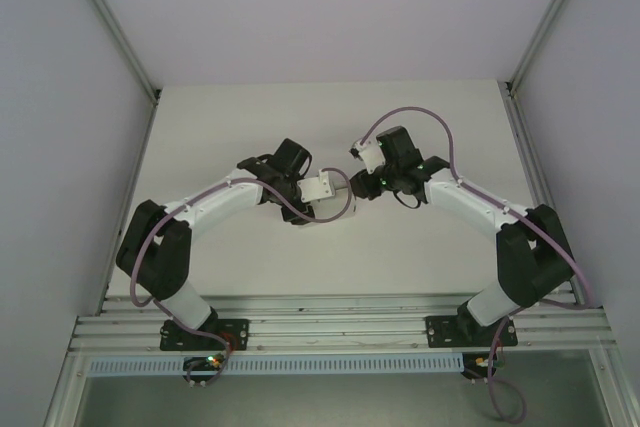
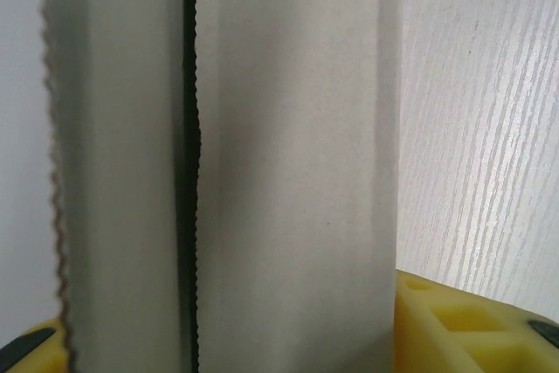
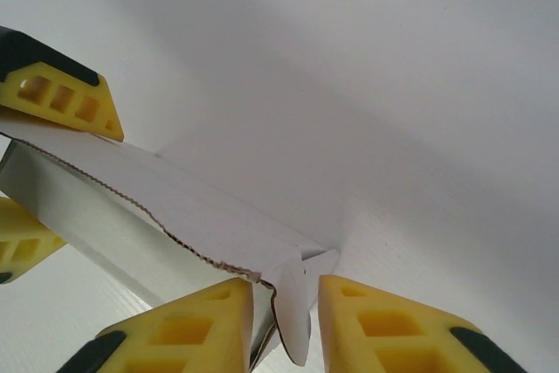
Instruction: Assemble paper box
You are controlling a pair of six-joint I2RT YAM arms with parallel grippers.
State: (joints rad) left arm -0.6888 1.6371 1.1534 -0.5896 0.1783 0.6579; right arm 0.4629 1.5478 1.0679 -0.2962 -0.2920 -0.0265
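Between left tool (image 1: 343,193) and right tool (image 1: 365,185): no passage; tips nearly meet, paper box (image 3: 175,216) bridges gap.
Inside left tool's fingers (image 2: 463,325): box fills span, no slack.
Inside right tool's fingers (image 3: 384,325): box flap stands in slot, thin slack beside it.
Cable loops (image 1: 412,110) arch close by both wrists.
Outboard of each tool and beyond tips: table (image 1: 250,267) open.
Enclosure walls (image 1: 60,147) well apart from tools on both flanks.
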